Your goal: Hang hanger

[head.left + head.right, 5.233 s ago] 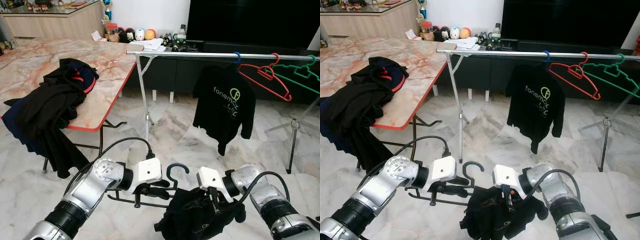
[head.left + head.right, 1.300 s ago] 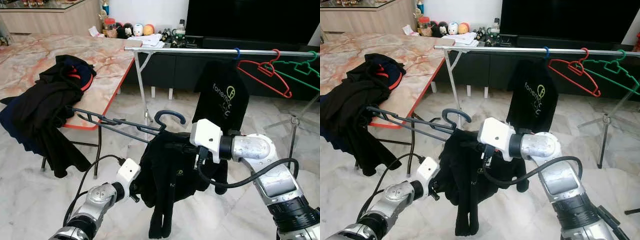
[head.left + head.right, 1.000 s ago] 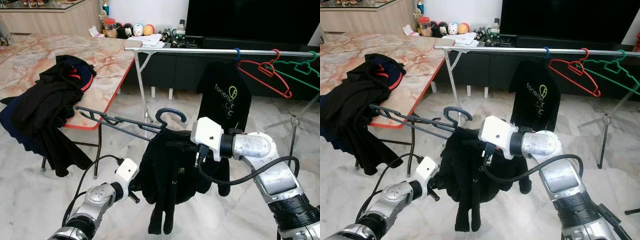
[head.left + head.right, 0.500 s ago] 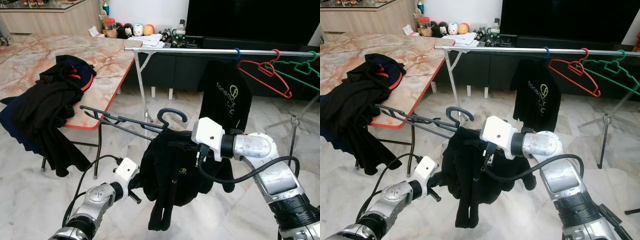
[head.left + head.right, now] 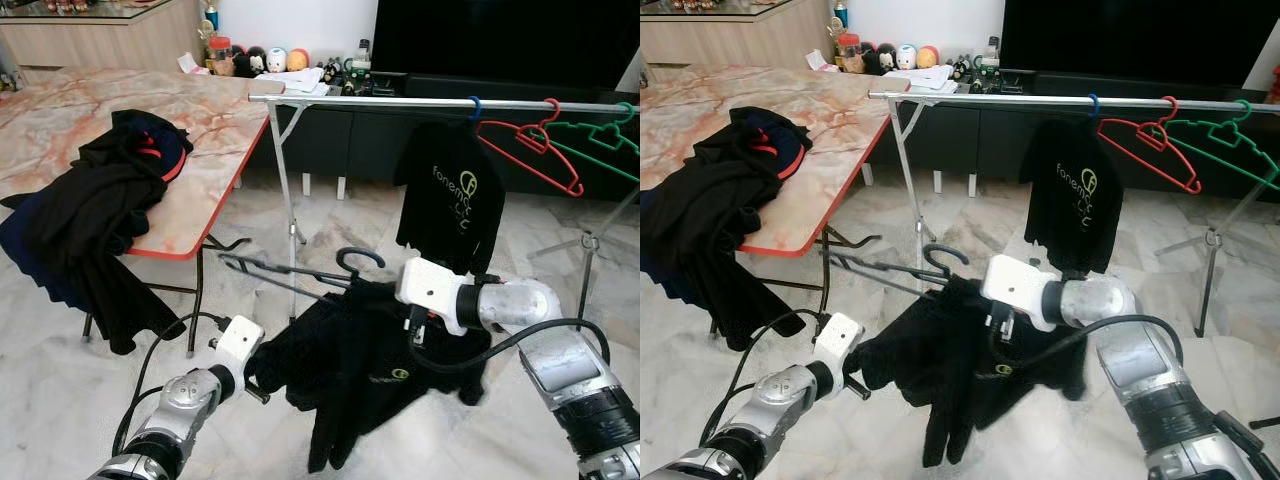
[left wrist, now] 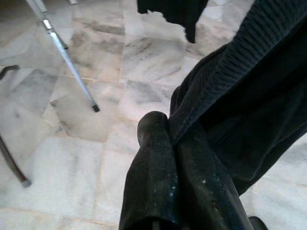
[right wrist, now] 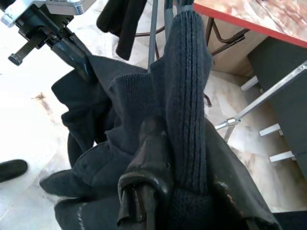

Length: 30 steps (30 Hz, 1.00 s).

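A dark grey hanger [image 5: 300, 270] with its hook [image 5: 360, 259] up hovers low in front of me, well below the silver rail [image 5: 400, 101]. A black knit garment [image 5: 375, 365] is draped on it and sags toward the floor. My right gripper [image 5: 413, 328] is shut on the garment just under the hook; the right wrist view shows its fingers [image 7: 151, 158] clamped on a knit band [image 7: 189, 96]. My left gripper [image 5: 252, 378] is shut on the garment's left edge, its fingertips [image 6: 153, 163] pinching the fabric [image 6: 230, 110].
On the rail hang a black printed T-shirt [image 5: 452, 205] on a blue hook, a red hanger [image 5: 530, 152] and a green hanger [image 5: 600, 145]. A marble table [image 5: 215, 140] with a pile of dark clothes [image 5: 90, 210] stands to the left. The rack's legs [image 5: 290, 200] stand on the marble floor.
My right gripper has moved higher and to the right with the hanger and garment. The garment now stretches wider between the two grippers.
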{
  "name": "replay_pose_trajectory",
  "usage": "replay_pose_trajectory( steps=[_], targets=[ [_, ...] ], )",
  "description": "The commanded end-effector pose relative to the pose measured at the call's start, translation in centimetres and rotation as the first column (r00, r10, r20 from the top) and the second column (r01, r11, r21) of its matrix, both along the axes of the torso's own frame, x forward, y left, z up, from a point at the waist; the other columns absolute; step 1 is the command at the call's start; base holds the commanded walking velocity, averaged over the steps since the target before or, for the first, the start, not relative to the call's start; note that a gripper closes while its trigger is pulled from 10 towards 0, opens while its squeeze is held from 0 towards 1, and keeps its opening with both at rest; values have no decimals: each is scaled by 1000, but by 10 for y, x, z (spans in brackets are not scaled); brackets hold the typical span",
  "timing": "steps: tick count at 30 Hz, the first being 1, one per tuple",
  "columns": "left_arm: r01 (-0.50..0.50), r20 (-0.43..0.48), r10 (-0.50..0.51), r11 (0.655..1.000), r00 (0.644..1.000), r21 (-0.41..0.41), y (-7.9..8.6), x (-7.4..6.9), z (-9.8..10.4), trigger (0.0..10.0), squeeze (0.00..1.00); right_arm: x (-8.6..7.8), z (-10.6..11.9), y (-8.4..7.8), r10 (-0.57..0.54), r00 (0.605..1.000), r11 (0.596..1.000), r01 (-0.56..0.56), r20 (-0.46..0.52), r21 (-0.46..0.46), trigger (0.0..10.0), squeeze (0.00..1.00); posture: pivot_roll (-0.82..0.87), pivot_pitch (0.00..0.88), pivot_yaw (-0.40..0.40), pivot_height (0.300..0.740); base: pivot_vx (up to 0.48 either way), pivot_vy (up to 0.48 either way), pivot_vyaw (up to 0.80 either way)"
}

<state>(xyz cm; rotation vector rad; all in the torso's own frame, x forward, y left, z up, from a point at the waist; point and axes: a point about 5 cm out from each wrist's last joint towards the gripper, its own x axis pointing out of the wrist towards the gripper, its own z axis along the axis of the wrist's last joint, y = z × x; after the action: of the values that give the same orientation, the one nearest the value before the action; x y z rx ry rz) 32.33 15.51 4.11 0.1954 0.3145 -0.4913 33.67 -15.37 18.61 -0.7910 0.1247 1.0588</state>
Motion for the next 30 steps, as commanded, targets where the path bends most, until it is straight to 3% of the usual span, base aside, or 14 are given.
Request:
replay_pose_trajectory(
  steps=[1,6,8,9,14,16,18,24,27,30],
  targets=[
    [-53,-39,55,997,998,47,14,-7,-10,0,0,-5,3,-7,16,1000,999,-16,-5,35,0,0,3,91,13,740,0,0,0],
    [-81,-52,85,993,995,82,19,-8,-13,0,0,-15,-5,-15,82,995,996,-79,-59,52,0,0,3,92,17,740,0,0,0],
    [-107,-50,112,990,993,90,22,-7,-13,0,0,-22,-11,-19,122,986,992,-119,-116,38,0,0,2,93,17,740,0,0,0],
    [-130,-46,135,987,990,95,24,-6,-12,0,0,-27,-20,-27,133,979,991,-136,-157,-13,0,0,5,93,14,740,0,0,0],
    [-144,-45,149,984,988,103,25,-5,-11,0,0,-30,-36,-44,78,977,988,-102,-198,-117,0,0,8,95,18,740,0,0,0],
    [-144,-47,150,983,988,112,26,-6,-12,0,0,-28,-44,-61,-4,983,971,-40,-182,-236,0,0,5,95,20,740,0,0,0],
    [-145,-49,151,983,987,114,26,-6,-13,0,0,-26,-46,-69,-37,984,958,-15,-173,-287,0,0,2,96,22,740,0,0,0],
    [-150,-52,157,981,986,121,26,-7,-14,0,0,-27,-47,-76,-59,983,956,5,-177,-293,0,0,5,96,24,740,0,0,0],
    [-153,-54,160,981,986,123,26,-7,-14,0,0,-27,-54,-84,-89,981,931,21,-171,-365,0,0,4,96,26,740,0,0,0],
    [-155,-55,162,980,985,125,26,-7,-14,0,0,-28,-57,-85,-93,980,926,21,-174,-378,0,0,6,97,26,740,0,0,0]
  ],
)
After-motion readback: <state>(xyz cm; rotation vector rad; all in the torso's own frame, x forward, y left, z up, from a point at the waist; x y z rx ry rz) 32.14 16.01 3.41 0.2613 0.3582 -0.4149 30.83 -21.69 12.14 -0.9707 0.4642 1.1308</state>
